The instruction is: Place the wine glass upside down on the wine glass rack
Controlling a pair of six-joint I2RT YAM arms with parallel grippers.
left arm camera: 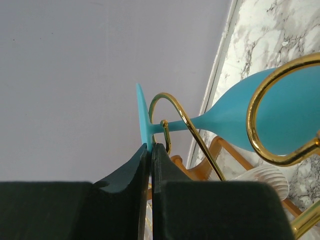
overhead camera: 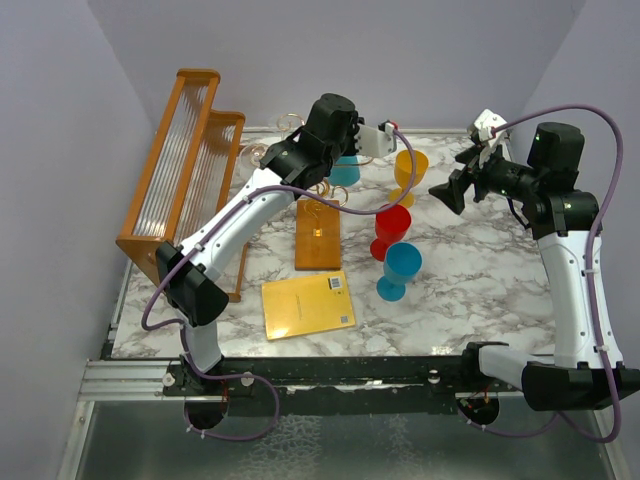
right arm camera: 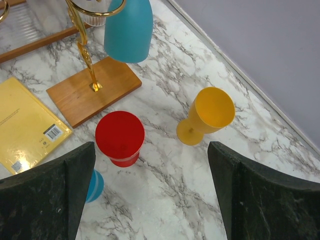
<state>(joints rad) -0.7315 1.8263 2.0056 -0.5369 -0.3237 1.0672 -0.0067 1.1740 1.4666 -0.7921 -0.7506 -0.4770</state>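
Left gripper (left arm camera: 151, 150) pinches the foot edge of the teal wine glass (left arm camera: 235, 120), hanging inverted at centre frame, stem in the wine glass rack (left arm camera: 253, 117) hook; releasing before the foot seats could drop it.

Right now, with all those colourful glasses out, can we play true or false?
The left gripper pinches the foot of a blue wine glass at the gold rack. True.
The right gripper holds the yellow glass. False: it is open and empty; the yellow glass stands on the table.
A yellow book lies on the table. True.
The rack's base is blue. False: it is brown wood.
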